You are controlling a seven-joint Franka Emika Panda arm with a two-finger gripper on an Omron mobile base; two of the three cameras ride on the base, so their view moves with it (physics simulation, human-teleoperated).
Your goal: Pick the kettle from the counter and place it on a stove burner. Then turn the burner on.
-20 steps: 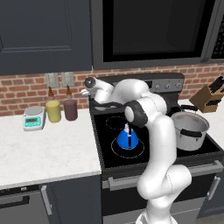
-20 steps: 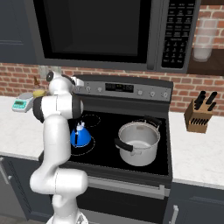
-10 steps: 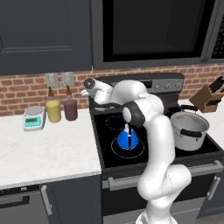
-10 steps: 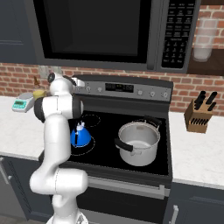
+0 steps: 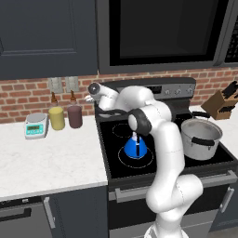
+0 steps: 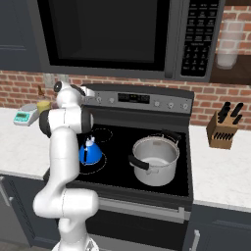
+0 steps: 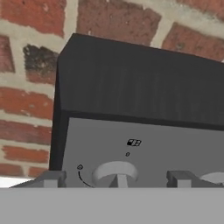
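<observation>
Hand view had your two finger tips [image 7: 51, 178] poking up at the bottom with a wide gap between them, so the jaws were spread wide and empty, and the leftmost knob [image 7: 115, 173] sat right in that gap, apart from both tips as far as I could tell. The gripper [image 5: 93, 91] was up at the far-left end of the control panel [image 6: 142, 99], in front of the brick wall [image 7: 26, 83].

What could've gone wrong: you were lined up on the end knob, but nothing in these shots proved it drives the burner [image 5: 135, 155] under the kettle [image 5: 135, 145]. Turn the wrong one and a bare ring heats instead. Also, if you'd closed off-centre, one tip would probably have slid off the knob's round edge and you'd have twisted air. The next knob [image 7: 214, 177] was just beside the right tip, so a sideways drift could've bumped it.

The kettle was already sitting upright inside the big front-left ring, off the counter [image 5: 51, 162], so that half looked done.

Room-wise: the panel's dark top edge was right above the knobs and the wall was behind the panel, so it was tight there. Backing straight out toward the front of the stove [image 6: 117, 181] looked open. The forearm hung over the kettle's handle, so dropping the elbow was risky. The silver pot [image 6: 156, 159] was well apart on the right.
</observation>
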